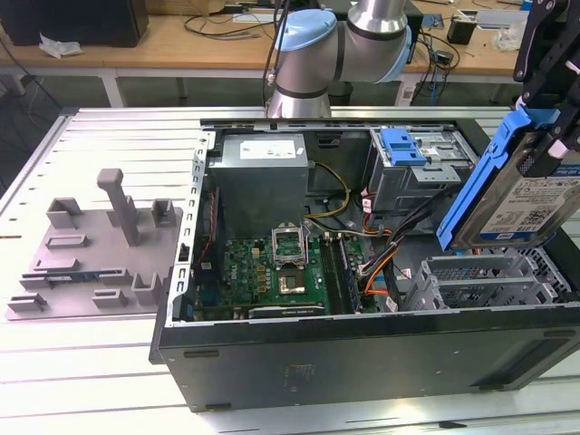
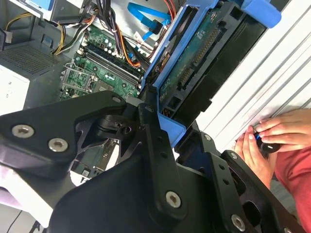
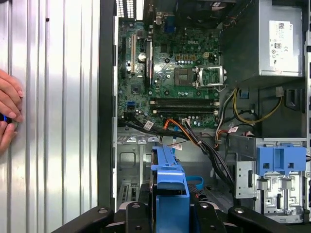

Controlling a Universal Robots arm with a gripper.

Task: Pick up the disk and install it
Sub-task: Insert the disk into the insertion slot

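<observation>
The disk (image 1: 530, 204), a silver drive with a blue-and-white label in a blue caddy, hangs tilted on edge above the open computer case (image 1: 362, 349), at the exterior view's right. My black gripper (image 1: 546, 136) is shut on its upper end. In the second wrist view the disk (image 2: 194, 63) shows its green circuit side, clamped between the gripper (image 2: 172, 131) fingers (image 2: 155, 141). In the first wrist view the caddy's blue edge (image 3: 170, 179) rises from the gripper (image 3: 167, 213), over the case floor beside the metal drive cage (image 3: 272, 189).
The drive cage (image 1: 417, 172) carries a fixed blue bracket (image 1: 403, 145). Motherboard (image 1: 272, 272), power supply (image 1: 263, 172) and loose cables (image 1: 381, 258) fill the case. A grey fixture (image 1: 100, 245) lies at the exterior view's left. A person's hands (image 2: 272, 133) rest on the ribbed table beside the case.
</observation>
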